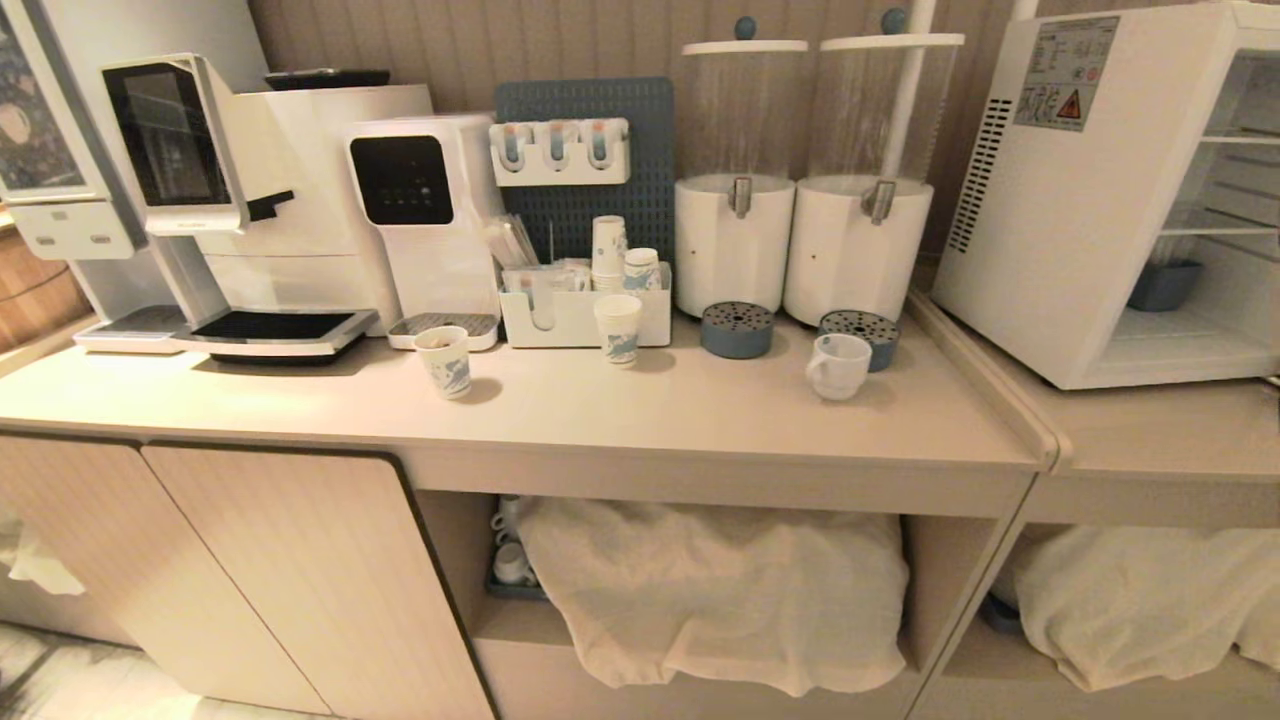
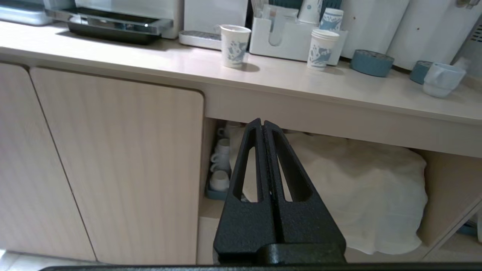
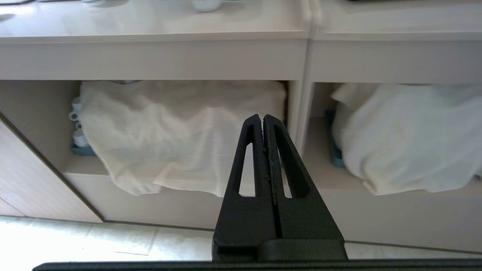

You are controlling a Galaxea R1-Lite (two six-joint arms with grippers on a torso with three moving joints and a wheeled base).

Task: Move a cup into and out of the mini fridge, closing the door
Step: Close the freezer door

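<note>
The cup point(image 1: 838, 365) stands on the worktop point(image 1: 620, 410), just in front of the right-hand blue drip tray point(image 1: 860, 335) and left of the mini fridge point(image 1: 1110, 190), whose interior shows open at the right edge of the head view. Both arms hang low in front of the cabinets, well below and apart from the cup. The left gripper point(image 2: 262, 124) has its jaws clenched on nothing, pointing at the open shelf under the worktop; the cup point(image 2: 442, 79) sits far up toward the worktop's end. The right gripper point(image 3: 261, 118) is likewise clenched and empty, facing a white cloth point(image 3: 180, 131).

Counted: one white mug on the worktop, two drink dispensers point(image 1: 740, 180), two blue drip trays, two patterned paper cups point(image 1: 445, 362) standing loose, two cloth-covered bundles below.
</note>
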